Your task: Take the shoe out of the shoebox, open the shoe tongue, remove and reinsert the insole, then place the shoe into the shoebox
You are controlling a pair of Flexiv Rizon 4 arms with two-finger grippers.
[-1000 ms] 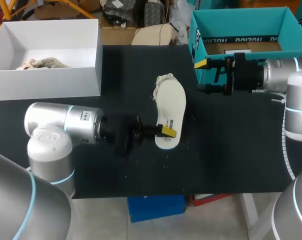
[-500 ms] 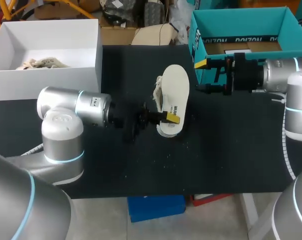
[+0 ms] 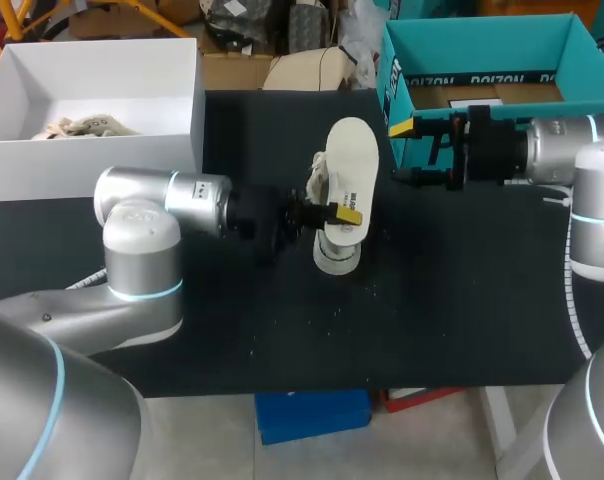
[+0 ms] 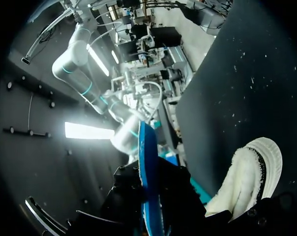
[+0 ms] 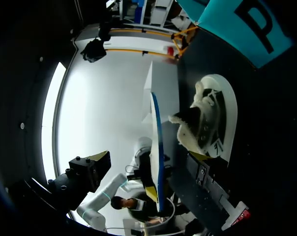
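White shoe (image 3: 349, 165) lies on the table (image 3: 452, 300), my left gripper (image 3: 340, 214) clamped on the insole; right gripper (image 3: 410, 152) hangs spread, empty. I judge that pinch shallow, so the insole may swivel and flop.

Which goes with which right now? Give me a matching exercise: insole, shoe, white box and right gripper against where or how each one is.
Things:
1. insole
2. shoe
3. white box
4. right gripper

Places or states:
A. open and empty, in front of the teal box
B. at the table's far left corner, a pale item inside
C. pinched in the left gripper, tilted up
D. lying on the black table beside the left gripper

Pairs: 1-C, 2-D, 3-B, 4-A.
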